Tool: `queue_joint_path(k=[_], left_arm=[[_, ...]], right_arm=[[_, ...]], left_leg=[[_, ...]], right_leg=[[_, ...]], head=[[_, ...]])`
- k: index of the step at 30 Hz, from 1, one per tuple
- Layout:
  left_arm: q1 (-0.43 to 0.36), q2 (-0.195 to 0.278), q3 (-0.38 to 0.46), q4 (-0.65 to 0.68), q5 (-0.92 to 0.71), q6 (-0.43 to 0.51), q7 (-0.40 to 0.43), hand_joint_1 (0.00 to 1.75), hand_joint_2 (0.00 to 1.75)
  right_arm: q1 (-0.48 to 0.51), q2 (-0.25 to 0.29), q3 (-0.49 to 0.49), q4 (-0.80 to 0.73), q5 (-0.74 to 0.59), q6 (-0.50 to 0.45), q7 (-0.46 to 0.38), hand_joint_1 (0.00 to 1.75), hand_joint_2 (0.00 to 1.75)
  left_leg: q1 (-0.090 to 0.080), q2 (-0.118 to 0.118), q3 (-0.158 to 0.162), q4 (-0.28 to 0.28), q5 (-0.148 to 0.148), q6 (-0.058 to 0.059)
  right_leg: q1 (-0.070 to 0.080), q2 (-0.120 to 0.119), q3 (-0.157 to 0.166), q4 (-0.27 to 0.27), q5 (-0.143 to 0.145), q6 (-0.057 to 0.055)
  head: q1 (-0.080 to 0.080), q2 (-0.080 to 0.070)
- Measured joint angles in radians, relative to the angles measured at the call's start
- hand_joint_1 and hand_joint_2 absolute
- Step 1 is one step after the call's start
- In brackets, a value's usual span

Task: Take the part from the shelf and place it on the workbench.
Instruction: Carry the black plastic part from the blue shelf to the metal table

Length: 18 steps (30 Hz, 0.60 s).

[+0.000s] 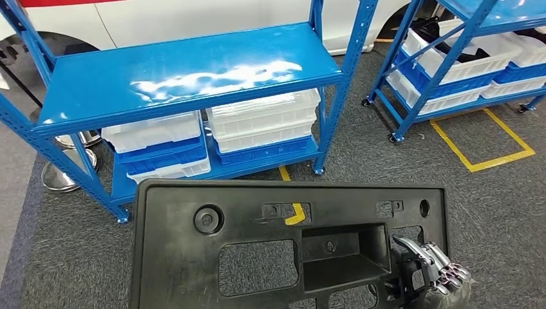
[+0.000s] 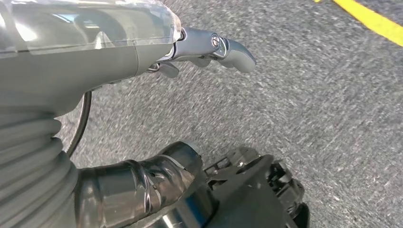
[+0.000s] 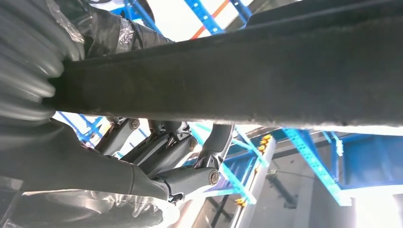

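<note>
A large flat black plastic part [image 1: 257, 232] with several cut-outs fills the lower head view, held level in front of me above the grey carpet. My right hand [image 1: 431, 267] grips its near right edge, fingers showing through a cut-out. In the right wrist view the part's edge [image 3: 237, 76] runs across the picture, clamped between the thumb and the fingers [image 3: 161, 156]. My left hand [image 2: 95, 61] hangs over the carpet and holds nothing, its fingers [image 2: 233, 47] stretched out and apart from the thumb.
A blue shelf [image 1: 187, 77] stands ahead, its top board bare, with white and blue bins [image 1: 264, 122] underneath. A second blue rack [image 1: 451, 58] with bins stands at the right. Yellow floor tape [image 1: 489, 141] marks the carpet. Round metal bases [image 1: 61, 174] sit at the left.
</note>
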Motion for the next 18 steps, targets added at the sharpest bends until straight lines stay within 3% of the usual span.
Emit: queue_joint_path(k=[2,4,6,8,9,11,12,13,14,15,17,18], left_arm=[[-0.002,-0.001,0.0,0.0,0.0,0.0,0.0,0.0,1.75],[-0.003,-0.001,0.0,0.0,0.001,0.002,0.0,0.0,1.75],[-0.004,-0.001,0.0,0.0,0.003,0.003,0.001,0.0,1.75],[-0.006,-0.001,0.0,0.0,0.003,0.004,0.001,0.0,1.75],[-0.006,-0.002,0.001,0.0,0.004,0.004,0.001,0.0,1.75],[-0.003,-0.002,0.002,0.0,0.007,0.004,0.002,0.0,1.75],[-0.001,-0.002,0.002,0.0,0.007,0.004,0.002,0.0,1.75],[0.0,-0.002,0.003,0.0,0.008,0.005,0.002,0.0,1.75],[0.001,-0.002,0.004,0.0,0.008,0.006,0.002,0.0,1.75],[0.001,-0.002,0.004,0.0,0.008,0.006,0.002,0.0,1.75],[0.001,-0.001,0.006,0.0,0.009,0.009,0.002,0.0,1.75],[0.001,-0.001,0.006,0.0,0.009,0.01,0.002,0.0,1.75]], right_arm=[[0.002,0.0,-0.002,0.0,-0.002,0.0,-0.002,1.75,1.75],[0.004,0.001,-0.004,-0.002,-0.006,0.0,-0.005,1.75,1.75],[0.009,0.003,-0.009,-0.005,-0.012,0.0,-0.008,1.75,1.75],[0.017,0.008,-0.016,-0.011,-0.023,0.0,-0.016,1.75,1.75],[0.019,0.011,-0.02,-0.014,-0.029,0.0,-0.022,1.75,1.75],[0.023,0.018,-0.025,-0.017,-0.043,0.0,-0.034,1.75,1.75],[0.025,0.021,-0.027,-0.017,-0.049,0.0,-0.039,1.75,1.75],[0.027,0.023,-0.029,-0.018,-0.054,0.0,-0.043,1.75,1.75],[0.03,0.025,-0.031,-0.018,-0.059,0.0,-0.046,1.75,1.75],[0.032,0.026,-0.034,-0.018,-0.063,0.0,-0.048,1.75,1.75],[0.034,0.029,-0.037,-0.019,-0.069,0.0,-0.051,1.75,1.75],[0.035,0.03,-0.039,-0.019,-0.071,0.0,-0.053,1.75,1.75]], left_leg=[[-0.003,0.017,0.005,0.002,-0.006,-0.008],[-0.007,0.031,0.009,0.004,-0.01,-0.018],[-0.008,0.045,0.013,0.002,-0.012,-0.029],[-0.006,0.024,0.01,0.02,-0.031,-0.04],[-0.004,0.002,-0.003,0.053,-0.056,-0.044],[-0.003,-0.038,-0.058,0.177,-0.127,-0.046],[-0.002,-0.044,-0.089,0.243,-0.154,-0.047],[-0.002,-0.046,-0.109,0.285,-0.163,-0.047],[-0.002,-0.047,-0.112,0.289,-0.149,-0.046],[-0.002,-0.05,-0.097,0.252,-0.118,-0.043],[-0.003,-0.081,-0.038,0.118,-0.047,-0.033],[-0.003,-0.098,-0.016,0.064,-0.028,-0.029]], right_leg=[[0.004,-0.04,0.075,-0.141,0.052,-0.007],[0.013,-0.062,0.108,-0.21,0.066,-0.023],[0.016,-0.043,0.104,-0.211,0.069,-0.038],[0.012,-0.025,0.104,-0.218,0.075,-0.052],[0.009,-0.016,0.104,-0.223,0.078,-0.06],[0.008,0.003,0.099,-0.224,0.083,-0.07],[0.01,0.014,0.097,-0.222,0.084,-0.072],[0.011,0.028,0.094,-0.22,0.084,-0.073],[0.012,0.041,0.093,-0.217,0.085,-0.073],[0.013,0.055,0.092,-0.214,0.084,-0.073],[0.015,0.08,0.09,-0.207,0.084,-0.07],[0.015,0.091,0.087,-0.203,0.084,-0.065]], head=[[0.0,0.0],[0.0,0.0],[-0.001,0.0],[-0.001,0.0],[-0.001,0.0],[-0.001,0.0],[-0.001,0.0],[-0.001,0.0],[-0.001,0.0],[-0.001,0.0],[-0.001,0.0],[-0.001,0.0]])
